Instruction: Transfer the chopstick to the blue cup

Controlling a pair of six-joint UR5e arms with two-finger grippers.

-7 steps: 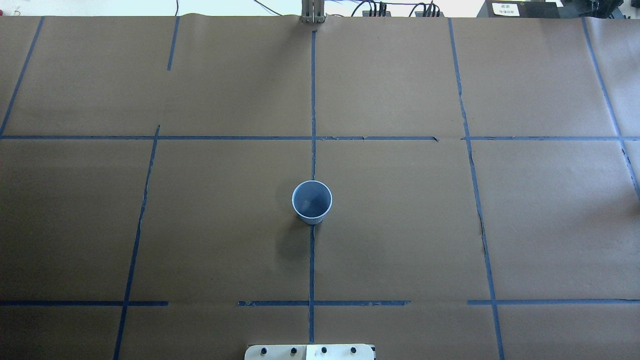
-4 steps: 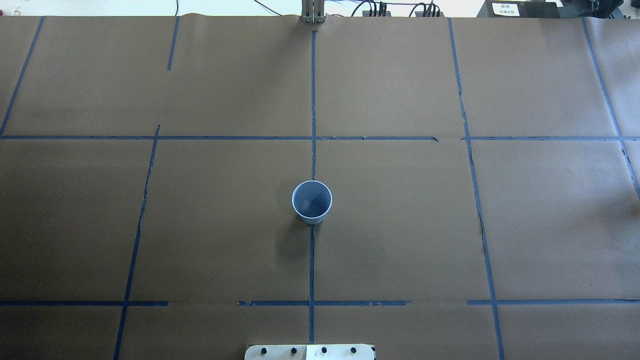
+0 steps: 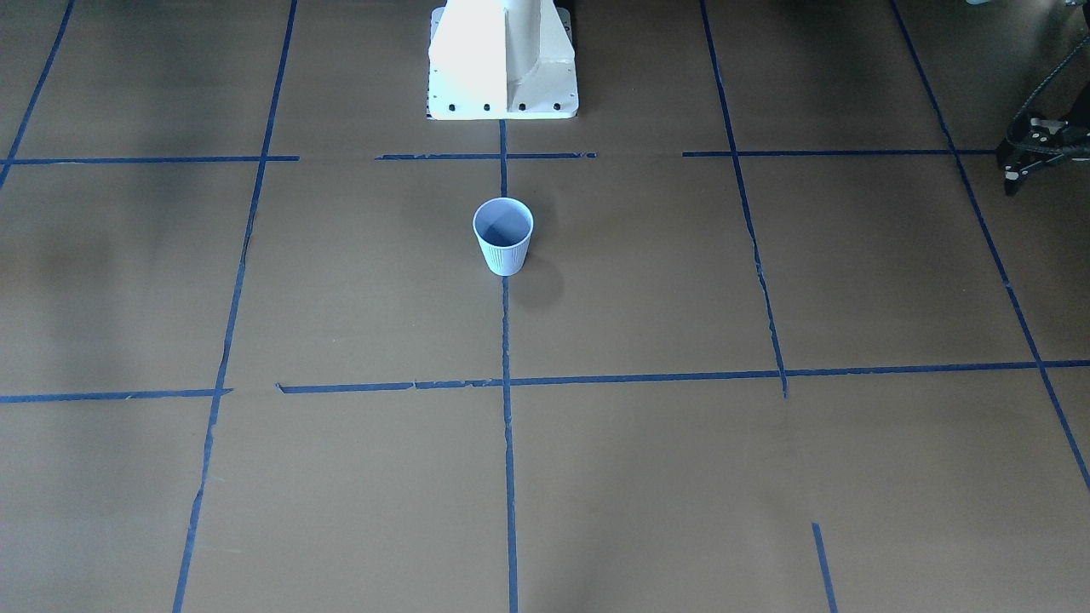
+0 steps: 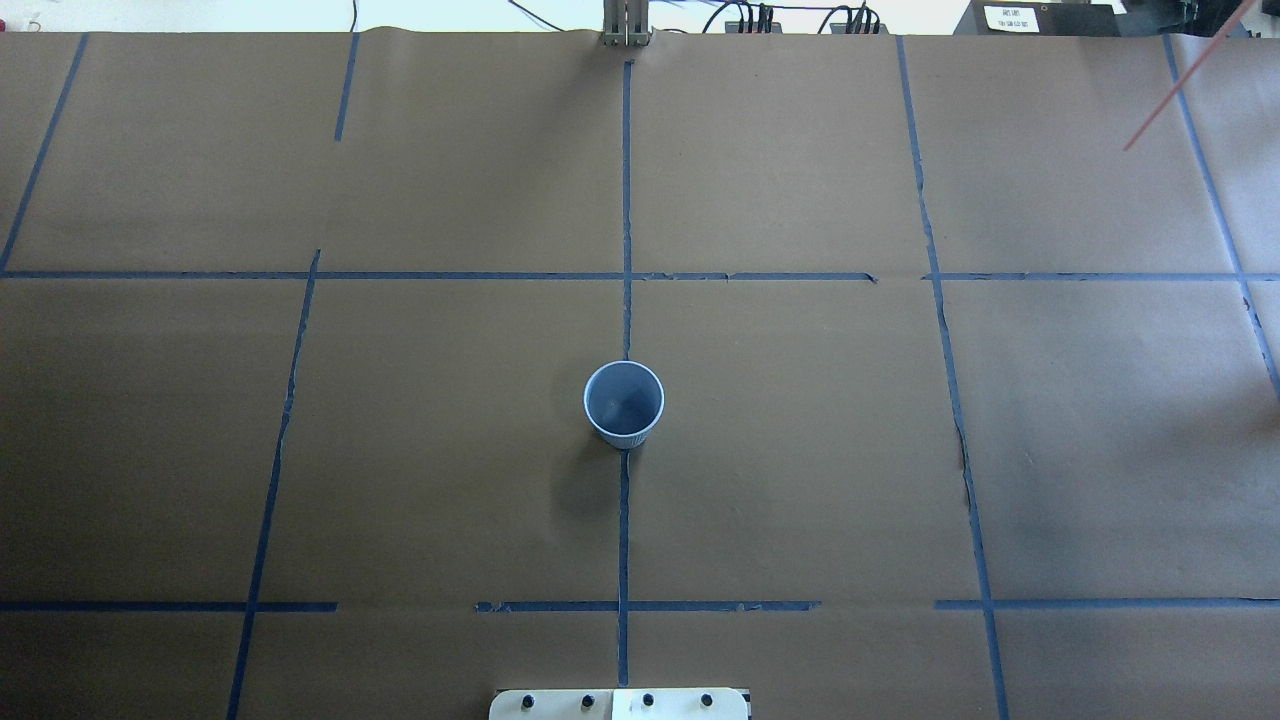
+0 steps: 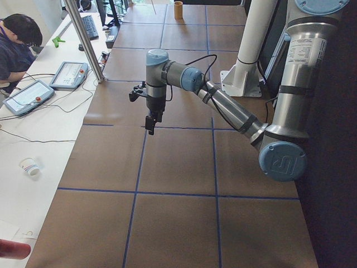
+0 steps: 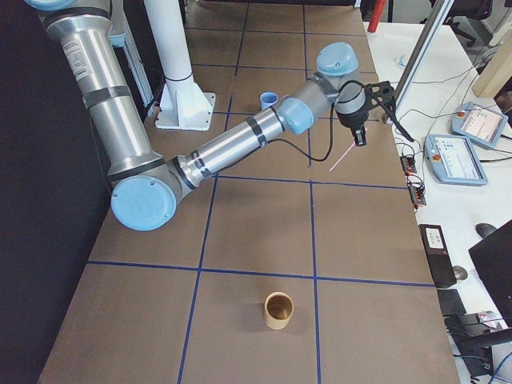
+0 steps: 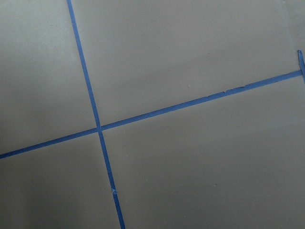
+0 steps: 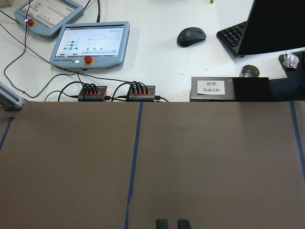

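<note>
The blue cup [image 4: 624, 403] stands upright and empty on the table's centre line, near the robot base; it also shows in the front view [image 3: 502, 236] and, far off, in the right view [image 6: 269, 100]. A salmon-pink chopstick [image 4: 1188, 78] hangs slanted in the air over the far right corner. My right gripper [image 6: 359, 141] is shut on its upper end, and the chopstick [image 6: 342, 157] slants down from it. The close-set fingertips [image 8: 162, 223] show in the right wrist view. My left gripper [image 3: 1022, 174] hovers empty and looks open over the table's left end [image 5: 150, 127].
A tan cup [image 6: 278, 310] stands at the right end of the table, seen also in the left view [image 5: 178, 9]. The white robot pedestal [image 3: 502, 60] is at the near edge. Pendants [image 8: 90, 44], cables and a seated operator [image 5: 17, 39] are beyond the far edge.
The pink chopstick has come into the overhead view at the top right corner; it was not in view before. The blue cup has not moved.
</note>
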